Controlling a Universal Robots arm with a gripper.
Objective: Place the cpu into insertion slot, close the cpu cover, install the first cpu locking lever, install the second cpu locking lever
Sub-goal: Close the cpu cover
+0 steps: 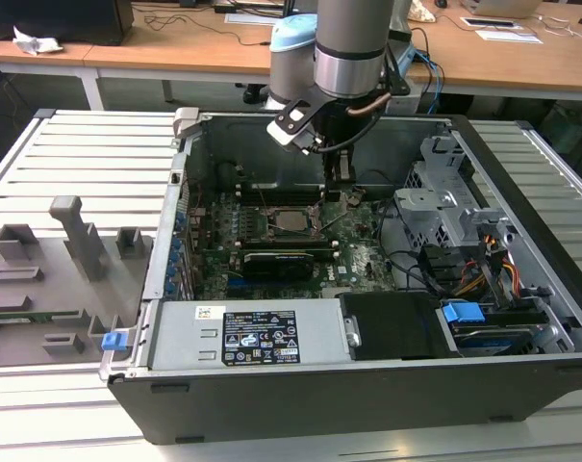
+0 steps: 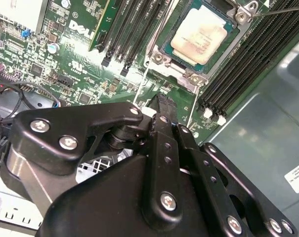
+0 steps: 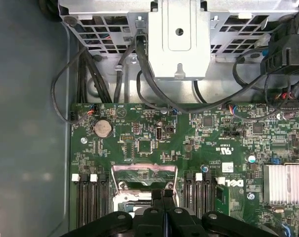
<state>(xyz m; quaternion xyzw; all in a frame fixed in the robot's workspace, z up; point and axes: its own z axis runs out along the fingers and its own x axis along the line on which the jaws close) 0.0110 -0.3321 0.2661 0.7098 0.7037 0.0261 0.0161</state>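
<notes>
The jaws of the gripper (image 2: 161, 101) are pressed together with nothing between them. The tips point down at the green circuit board (image 2: 75, 59), just beside one edge of the insertion slot (image 2: 223, 54). In the first wrist view the two fingers (image 3: 156, 207) meet along a thin seam.

The cpu (image 2: 198, 32) lies flat in the insertion slot with its pale metal face up. The silvery frame of the cpu cover (image 2: 190, 74) borders it, and I cannot tell whether that frame is fully down. In the first wrist view a shiny part of the cover (image 3: 144, 175) lies just past the fingertips. A thin wire lever (image 2: 282, 10) slants away from one corner of the socket. Long black memory slots (image 2: 134, 24) run along both sides of the socket.

Further out on the board are a round coin battery (image 3: 102, 128) and a finned silver heatsink (image 3: 285, 182).

In the exterior view the arm (image 1: 353, 53) reaches down into an open computer case (image 1: 367, 385) that lies on a slatted metal tabletop (image 1: 88, 154). Inside the case, a long black card (image 1: 276, 260) lies nearer the camera than the cpu (image 1: 292, 219). A labelled power supply (image 1: 242, 337) sits along the case's near wall, and a metal drive cage (image 1: 444, 202) stands by the wall on the exterior view's right. A grey fixture plate (image 1: 50, 279) sits near the tabletop's edge on the exterior view's left.
</notes>
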